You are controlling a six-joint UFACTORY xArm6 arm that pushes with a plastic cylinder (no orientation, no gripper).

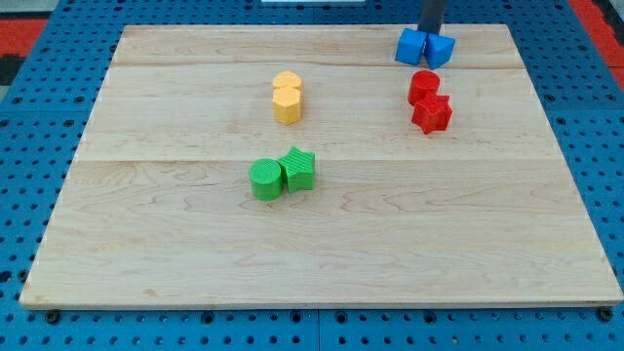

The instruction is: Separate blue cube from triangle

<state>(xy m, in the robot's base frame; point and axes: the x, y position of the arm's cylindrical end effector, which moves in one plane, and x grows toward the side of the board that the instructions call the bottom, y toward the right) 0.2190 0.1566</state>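
The blue cube and the blue triangle sit touching side by side near the view's top right of the wooden board. The cube is on the left, the triangle on the right. My tip comes down from the view's top edge and stands just behind the two, at the seam between them, touching or nearly touching both.
A red cylinder and a red star-like block sit together just below the blue pair. Two yellow blocks stand at the upper middle. A green cylinder and a green star-like block sit at the centre.
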